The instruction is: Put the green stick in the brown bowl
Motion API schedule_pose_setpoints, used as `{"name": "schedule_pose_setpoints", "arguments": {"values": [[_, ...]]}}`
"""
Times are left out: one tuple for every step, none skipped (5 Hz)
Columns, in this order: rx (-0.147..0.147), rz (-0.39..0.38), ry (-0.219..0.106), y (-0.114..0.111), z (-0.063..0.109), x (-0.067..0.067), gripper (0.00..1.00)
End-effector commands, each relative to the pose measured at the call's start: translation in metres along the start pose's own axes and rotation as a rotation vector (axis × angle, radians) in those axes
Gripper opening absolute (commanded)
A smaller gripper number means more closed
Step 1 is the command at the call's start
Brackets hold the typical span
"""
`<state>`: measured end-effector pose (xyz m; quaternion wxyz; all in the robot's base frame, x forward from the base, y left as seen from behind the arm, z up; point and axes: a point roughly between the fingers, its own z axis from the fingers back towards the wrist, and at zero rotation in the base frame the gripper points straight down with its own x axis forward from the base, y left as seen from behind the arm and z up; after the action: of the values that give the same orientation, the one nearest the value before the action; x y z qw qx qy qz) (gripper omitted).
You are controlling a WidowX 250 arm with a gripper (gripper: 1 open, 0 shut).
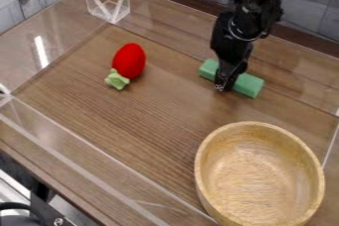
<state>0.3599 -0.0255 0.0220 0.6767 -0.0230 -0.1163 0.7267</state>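
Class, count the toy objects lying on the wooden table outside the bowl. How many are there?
2. The red strawberry toy lies left of centre; the green stick lies right of it, under the gripper. The brown bowl looks empty; nothing seems hidden.
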Motion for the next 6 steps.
{"name": "schedule_pose_setpoints", "arguments": {"values": [[0.021, -0.024, 0.014, -0.006, 0.021, -0.004, 0.0], [0.06, -0.054, 0.032, -0.01, 0.032, -0.01, 0.0], [0.102, -0.038, 0.044, -0.024, 0.031, -0.014, 0.0], [0.113, -0.025, 0.036, -0.024, 0.026, -0.016, 1.0], [0.126, 0.023, 0.026, -0.025, 0.026, -0.015, 0.0], [0.139, 0.07, 0.016, -0.025, 0.025, -0.014, 0.0]]}}
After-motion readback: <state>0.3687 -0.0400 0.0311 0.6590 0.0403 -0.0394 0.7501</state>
